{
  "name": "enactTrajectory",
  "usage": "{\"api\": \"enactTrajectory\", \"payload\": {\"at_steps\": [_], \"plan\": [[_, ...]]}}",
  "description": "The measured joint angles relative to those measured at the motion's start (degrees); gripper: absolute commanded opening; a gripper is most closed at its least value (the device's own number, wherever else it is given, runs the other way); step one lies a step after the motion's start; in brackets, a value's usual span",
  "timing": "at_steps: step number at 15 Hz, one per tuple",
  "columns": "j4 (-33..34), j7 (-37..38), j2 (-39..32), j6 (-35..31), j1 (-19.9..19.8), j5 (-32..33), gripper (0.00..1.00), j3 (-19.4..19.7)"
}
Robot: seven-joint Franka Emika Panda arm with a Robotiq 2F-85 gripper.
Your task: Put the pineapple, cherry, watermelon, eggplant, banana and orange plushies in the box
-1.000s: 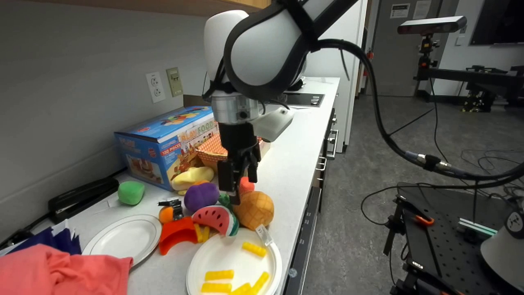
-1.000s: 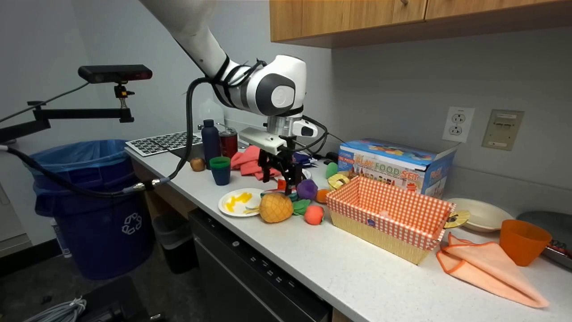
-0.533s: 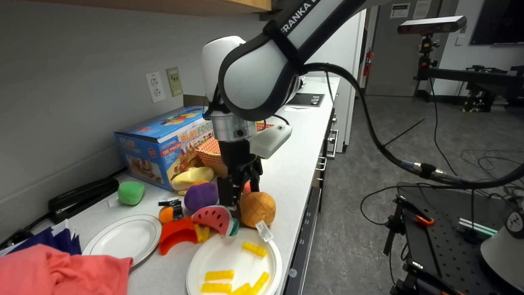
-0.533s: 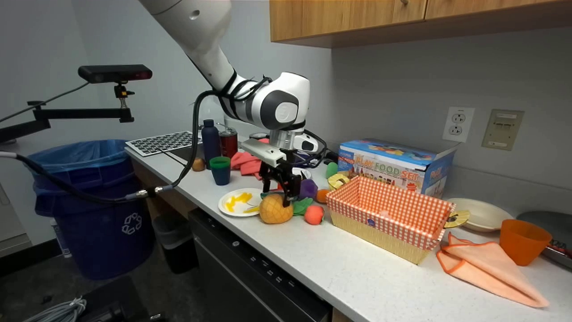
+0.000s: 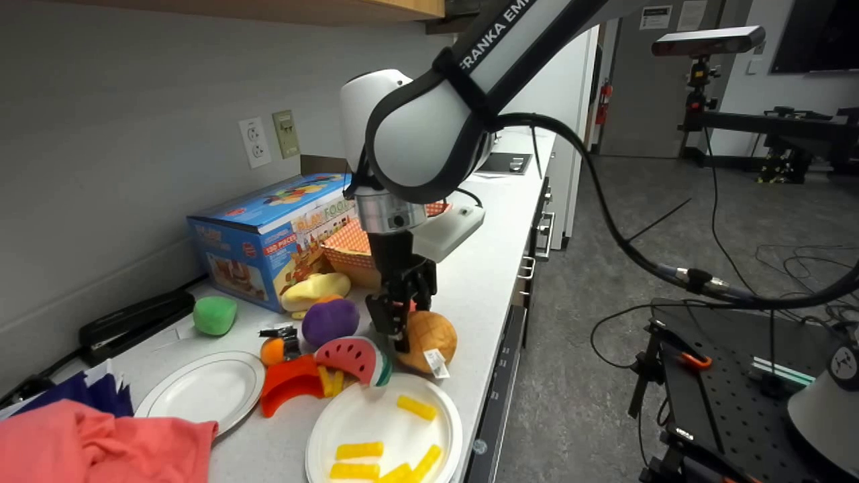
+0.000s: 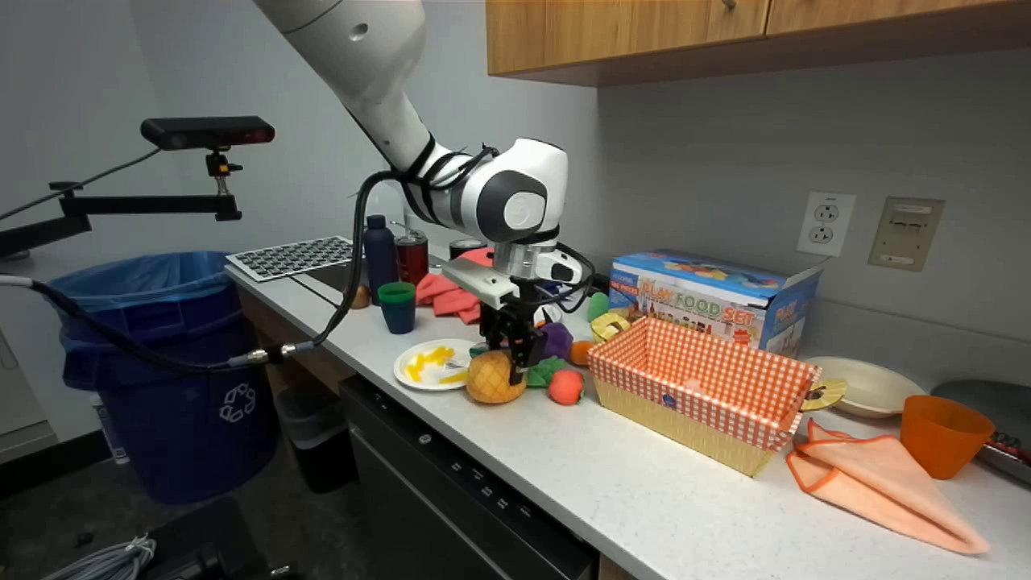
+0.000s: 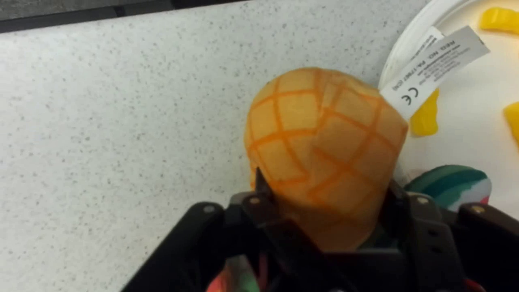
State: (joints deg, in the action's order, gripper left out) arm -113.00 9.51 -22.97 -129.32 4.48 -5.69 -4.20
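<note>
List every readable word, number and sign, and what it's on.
"FRANKA EM", cut off: robot arm.
"PLAY FOOD SET": blue printed box.
"PIECES": same box; its number blurred.
"CE": white tag on the pineapple.
"REG. NO": same tag; its code blurred.
Recycling arrows: blue bin.
Too small or blurred: posted signs, marks on the black appliance, tag's fine print.

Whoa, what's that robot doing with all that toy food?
The robot arm is getting a toy pineapple: its pincer hugs it from both sides and seems to be squeezing it. The pineapple looks like it's resting on the counter, not lifted yet. The watermelon, eggplant, orange and cherry sit close by, outside the checked basket they're supposed to go in.
</note>
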Motion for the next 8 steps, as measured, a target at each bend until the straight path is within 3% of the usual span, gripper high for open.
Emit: {"api": "enactTrajectory", "payload": {"at_steps": [4, 8], "plan": [[0.0, 1.0, 0.6, 0.0, 0.0, 0.0, 0.05, 0.4], [-0.5, -0.1, 5.1, 2.9, 0.0, 1.8, 0.03, 0.4]]}}
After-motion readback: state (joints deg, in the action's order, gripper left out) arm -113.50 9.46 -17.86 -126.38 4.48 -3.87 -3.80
